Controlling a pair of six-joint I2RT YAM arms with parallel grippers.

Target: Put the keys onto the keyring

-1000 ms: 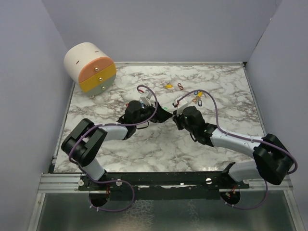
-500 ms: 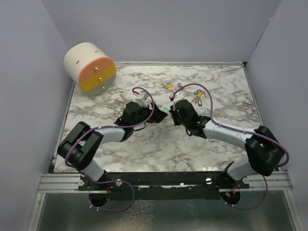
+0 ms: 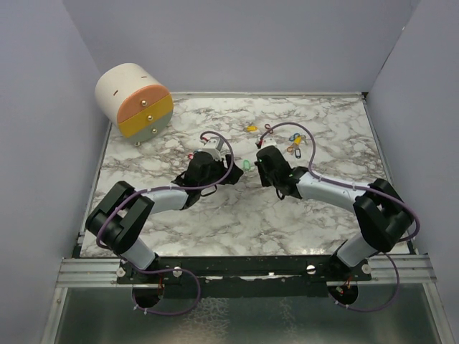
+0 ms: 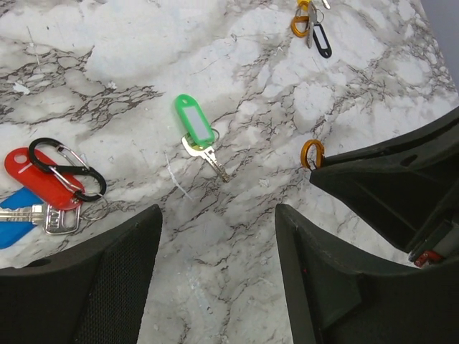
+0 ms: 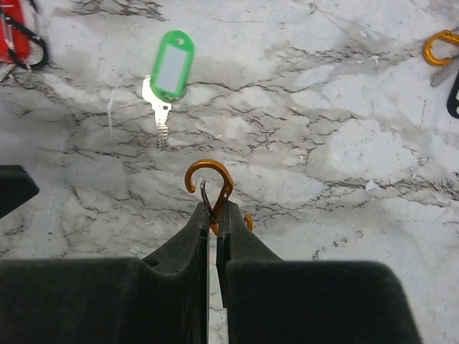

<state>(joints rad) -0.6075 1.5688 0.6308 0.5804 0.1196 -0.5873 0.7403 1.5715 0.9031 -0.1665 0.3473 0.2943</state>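
Observation:
A green key tag (image 4: 194, 122) with a small metal key lies on the marble between both grippers; it also shows in the right wrist view (image 5: 171, 64) and the top view (image 3: 247, 164). My right gripper (image 5: 215, 215) is shut on an orange S-shaped clip (image 5: 210, 183), whose hook sticks out just short of the green key. My left gripper (image 4: 219, 244) is open and empty, just near of the green key. A red tag (image 4: 29, 172) with a black clip (image 4: 68, 168) through it and a blue tag (image 4: 14, 215) lie at its left.
More tags and clips lie at the far right: an orange clip (image 5: 437, 46) and a black tag (image 5: 453, 97), seen as a cluster in the top view (image 3: 294, 140). A yellow tag (image 3: 250, 128) and a red clip (image 3: 269, 129) lie farther back. A round drawer unit (image 3: 135, 100) stands at the far left corner.
My right gripper has come down a little with the orange clip, just short of the green key. My left gripper has shifted slightly and the green key now shows between the two.

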